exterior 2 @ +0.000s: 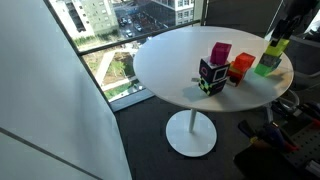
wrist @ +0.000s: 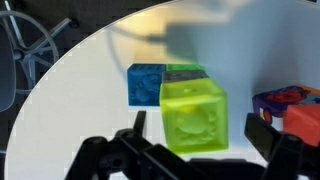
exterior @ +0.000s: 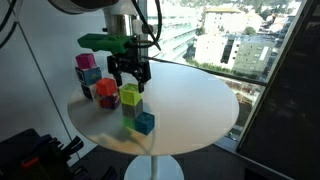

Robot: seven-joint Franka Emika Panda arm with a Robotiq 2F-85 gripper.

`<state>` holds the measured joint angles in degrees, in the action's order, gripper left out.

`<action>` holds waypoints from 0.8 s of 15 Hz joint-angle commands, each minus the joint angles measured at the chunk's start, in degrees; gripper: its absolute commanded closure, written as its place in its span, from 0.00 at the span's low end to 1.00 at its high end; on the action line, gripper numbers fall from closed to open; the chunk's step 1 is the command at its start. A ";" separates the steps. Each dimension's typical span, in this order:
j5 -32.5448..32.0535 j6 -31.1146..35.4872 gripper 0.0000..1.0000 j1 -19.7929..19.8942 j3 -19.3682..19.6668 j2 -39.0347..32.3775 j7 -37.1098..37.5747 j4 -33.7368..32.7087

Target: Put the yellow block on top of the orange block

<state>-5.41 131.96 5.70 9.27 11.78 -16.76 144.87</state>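
End effector (exterior: 131, 78) hangs straight over the yellow block (wrist: 193, 115), jaws spread. In the wrist view a finger (wrist: 262, 135) stands on each side of the block with bare bench (exterior: 190, 95) showing in both gaps. Nothing is gripped yet.

Yellow block: in the cluster toward the bench edge away from the window. In both exterior views it shows above the grey cube (exterior 2: 267, 66), so it most likely rests on that cube. The contact itself is not visible. Blue cube (wrist: 145, 84) lies just beside the green one.

Orange block (exterior: 107, 92): near, on the side of the pile further from the window, top face bare. Pink cube (exterior 2: 220, 52) and other blocks stand just beyond it.

Handling, as judged:
- Small toy cube, probably light and rigid, with smooth, faintly embossed faces.
- May slip if pinched off-centre.
- Take it across two opposite side faces at mid-height, jaws square to them.
- Lift straight up so the grey cube beneath is not dragged.
- A cube-on-cube landing needs level, centred placement.

Views compared:
- Wrist view shows the finger gaps and how the block sits between them. The orange block appears there only in part, at the frame edge.
- The exterior views give the height relation to the grey cube and the route across to the orange block.
- The first exterior view also shows the jaw opening.
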 commanded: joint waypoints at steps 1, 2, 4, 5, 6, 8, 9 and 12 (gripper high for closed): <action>0.85 1.57 0.00 -0.05 0.10 -0.50 -1.76 0.36; 0.77 1.71 0.00 -0.02 0.08 -0.71 -1.77 0.36; 0.59 2.10 0.00 0.01 -0.01 -1.18 -1.67 0.38; 0.43 2.34 0.25 0.04 -0.07 -1.44 -1.53 0.42; 0.28 2.54 0.27 0.06 -0.13 -1.64 -1.48 0.47; 0.02 2.44 0.44 0.12 -0.30 -1.96 -0.99 0.23; 0.11 2.15 0.53 0.10 -0.33 -2.02 -0.97 0.09; -0.27 1.00 0.69 0.16 -0.50 -1.71 -0.57 -0.44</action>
<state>-5.42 133.56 5.70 9.19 9.81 -17.12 145.02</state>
